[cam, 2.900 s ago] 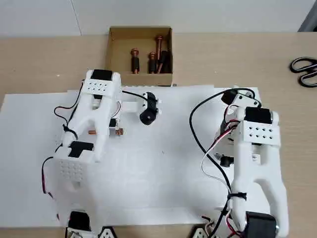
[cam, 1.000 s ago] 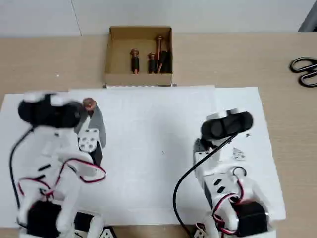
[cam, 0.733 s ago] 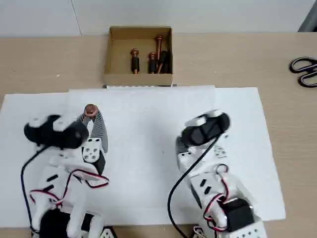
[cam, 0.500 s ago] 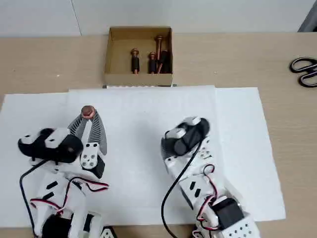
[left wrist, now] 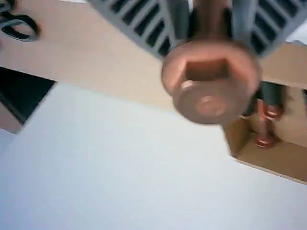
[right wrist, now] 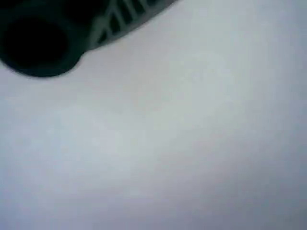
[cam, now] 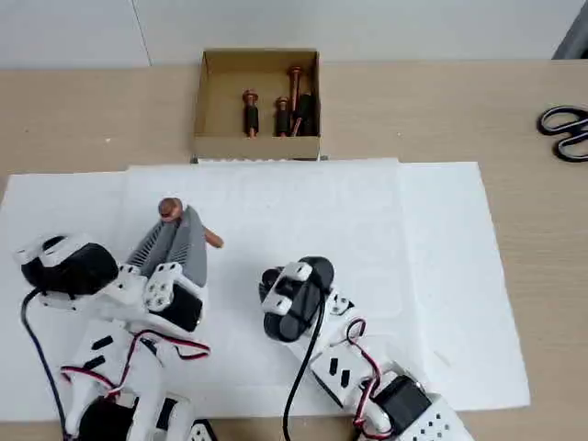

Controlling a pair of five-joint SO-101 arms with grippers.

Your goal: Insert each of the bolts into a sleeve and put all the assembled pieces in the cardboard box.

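So left pincer (cam: pixel 182 226) clenches a copper-coloured metal bolt (left wrist: pixel 211 81), right pincer (right wrist: pixel 84 24) grips a black tubular sleeve (right wrist: pixel 33 44), probably ready for mating.

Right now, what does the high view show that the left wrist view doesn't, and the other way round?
The high view adds the right arm low over the white sheet, and the cardboard box seen whole from above with three sleeved bolts inside. The left wrist view adds the recess in the head of the held bolt, seen end-on and close. Both show the left gripper, its jaws shut on that bolt, plus the box, the sheet, the table and the scissors.
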